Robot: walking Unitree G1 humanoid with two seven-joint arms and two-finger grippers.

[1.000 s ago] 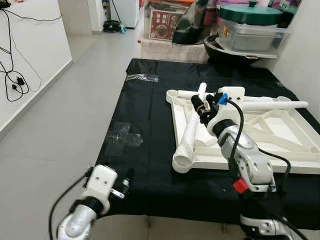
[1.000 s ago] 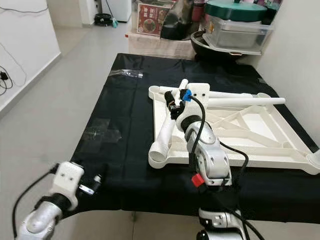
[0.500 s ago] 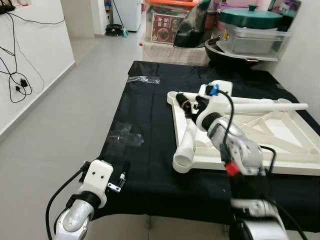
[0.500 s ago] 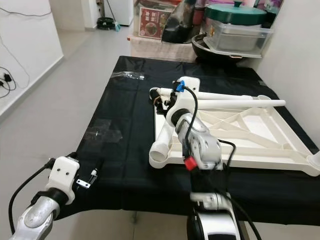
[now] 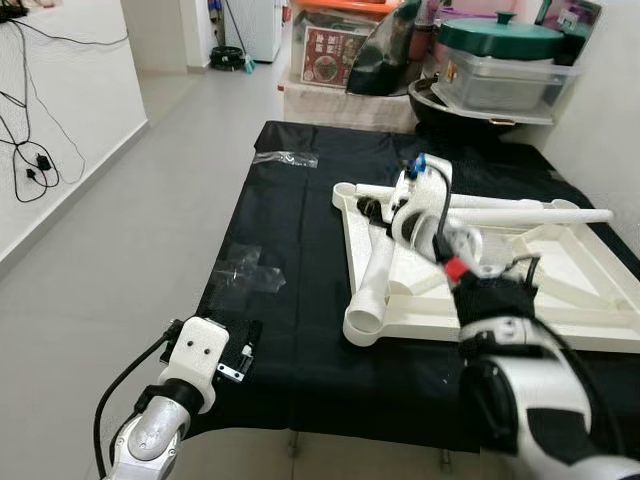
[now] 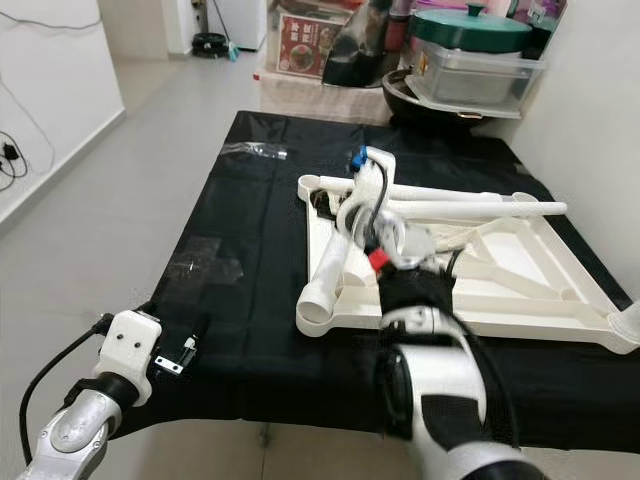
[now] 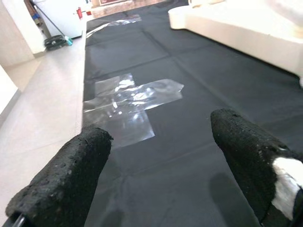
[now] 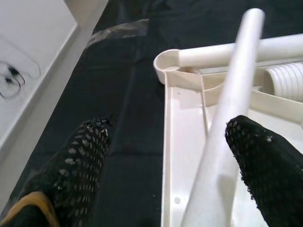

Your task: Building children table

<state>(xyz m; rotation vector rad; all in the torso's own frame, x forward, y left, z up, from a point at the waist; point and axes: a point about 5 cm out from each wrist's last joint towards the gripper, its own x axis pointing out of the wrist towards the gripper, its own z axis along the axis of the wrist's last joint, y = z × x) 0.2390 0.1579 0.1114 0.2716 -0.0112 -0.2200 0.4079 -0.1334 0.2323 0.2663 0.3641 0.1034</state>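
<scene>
Right gripper (image 8: 165,156) fingers spread wide above the tabletop's (image 5: 560,300) corner; a leg (image 8: 222,123) lies just inside one finger. Centre it before closing. Left gripper (image 7: 161,165) open, idle.

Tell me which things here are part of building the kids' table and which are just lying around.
Part of the job:
white tabletop frame, lying upside down
short leg tube
long leg tube
right gripper, open over the frame's corner

Just lying about:
clear tape patches on the black mat
green-lidded pot
wall cables
</scene>
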